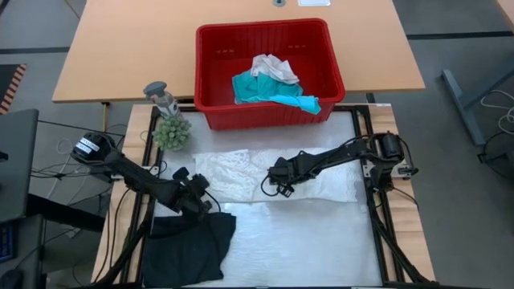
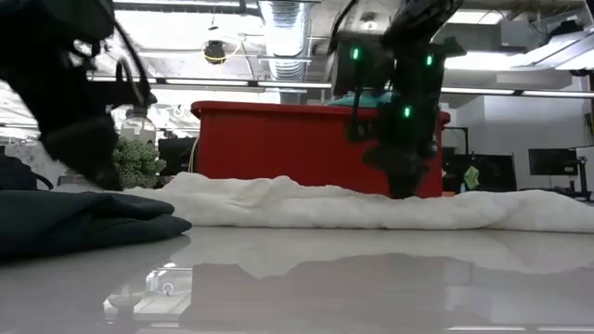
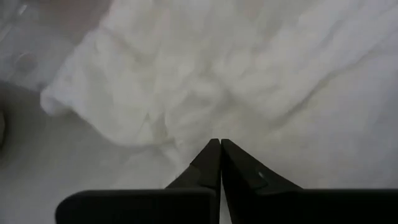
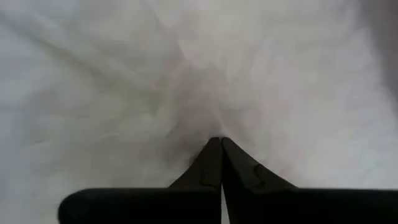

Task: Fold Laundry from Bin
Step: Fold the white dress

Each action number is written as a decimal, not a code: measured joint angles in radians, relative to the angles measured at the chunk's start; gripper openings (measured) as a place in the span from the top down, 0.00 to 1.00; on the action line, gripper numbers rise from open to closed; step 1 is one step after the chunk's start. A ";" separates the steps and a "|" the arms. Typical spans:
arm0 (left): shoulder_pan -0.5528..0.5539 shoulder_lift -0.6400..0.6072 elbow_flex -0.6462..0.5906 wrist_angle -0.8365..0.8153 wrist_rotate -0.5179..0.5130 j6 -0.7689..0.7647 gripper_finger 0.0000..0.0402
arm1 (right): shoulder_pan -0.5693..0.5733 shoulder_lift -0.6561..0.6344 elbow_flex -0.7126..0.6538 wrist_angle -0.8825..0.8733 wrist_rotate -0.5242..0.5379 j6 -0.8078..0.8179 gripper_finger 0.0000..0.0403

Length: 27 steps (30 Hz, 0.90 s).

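Lying spread across the middle of the counter (image 1: 305, 241), a white lacy garment (image 1: 241, 172) stretches from near the plant to under the right arm. In the low view it shows as a long rumpled white ridge (image 2: 306, 204) w/ the red bin (image 2: 278, 148) behind it.

Right gripper (image 1: 277, 189) is down at the white garment's near edge, approx. mid-counter. Its wrist view shows the two dark fingers (image 4: 210, 163) clenched tip to tip, pressed into white cloth (image 4: 186, 81); can't tell if a fold is pinched between the tips. In the low view its tip (image 2: 406, 190) meets the top of the cloth.

Left gripper (image 1: 202, 202) sits just beside the white garment's near left corner, above the black garment (image 1: 189, 241), which lies folded flat at the counter's near left. Its fingers (image 3: 208, 165) are clenched together w/ nothing between them; white cloth (image 3: 205, 68) lies just ahead of the tips.

The bin (image 1: 210, 80) stands at the far side of the counter, partly on the wooden table behind. Inside: a teal garment (image 1: 261, 88) and a white one (image 1: 273, 67) on top of it, both crumpled toward the bin's right half.

A small green plant (image 1: 172, 132) stands left of the bin, a grey object (image 1: 163, 96) just behind it.
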 joint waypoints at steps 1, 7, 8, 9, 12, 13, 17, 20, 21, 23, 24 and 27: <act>0.000 -0.029 0.001 0.004 -0.002 -0.001 1.00 | -0.004 -0.025 0.002 0.002 0.001 -0.005 0.92; 0.000 -0.194 0.001 -0.011 0.026 0.005 0.97 | -0.016 -0.116 0.004 0.016 0.011 -0.007 0.87; 0.000 -0.223 0.001 -0.005 0.029 -0.007 0.95 | -0.016 -0.129 0.004 0.021 0.011 -0.023 0.86; 0.000 -0.252 0.001 0.006 0.027 -0.026 0.93 | -0.011 -0.142 0.004 0.026 0.012 -0.032 0.85; 0.000 -0.330 -0.002 0.110 -0.019 -0.048 0.85 | 0.010 -0.158 0.005 0.053 0.032 -0.055 0.84; 0.003 -0.346 -0.010 0.153 -0.024 -0.033 0.83 | 0.020 -0.158 0.005 0.061 0.041 -0.068 0.84; 0.030 -0.327 -0.038 0.192 0.021 -0.026 0.72 | 0.051 -0.159 0.005 0.071 0.098 -0.072 0.83; 0.063 -0.259 -0.052 0.201 0.077 -0.074 0.65 | 0.064 -0.159 0.005 0.066 0.096 -0.067 0.83; 0.074 -0.231 -0.052 0.203 0.093 -0.089 0.63 | 0.071 -0.159 0.005 0.065 0.097 -0.067 0.83; 0.094 -0.180 -0.052 0.201 0.101 -0.119 0.59 | 0.080 -0.165 0.005 0.061 0.099 -0.057 0.83; 0.105 -0.157 -0.052 0.197 0.099 -0.137 0.58 | 0.081 -0.167 0.005 0.059 0.105 -0.046 0.83; 0.138 -0.104 -0.052 0.191 0.085 -0.196 0.56 | 0.091 -0.168 0.005 0.058 0.117 0.002 0.83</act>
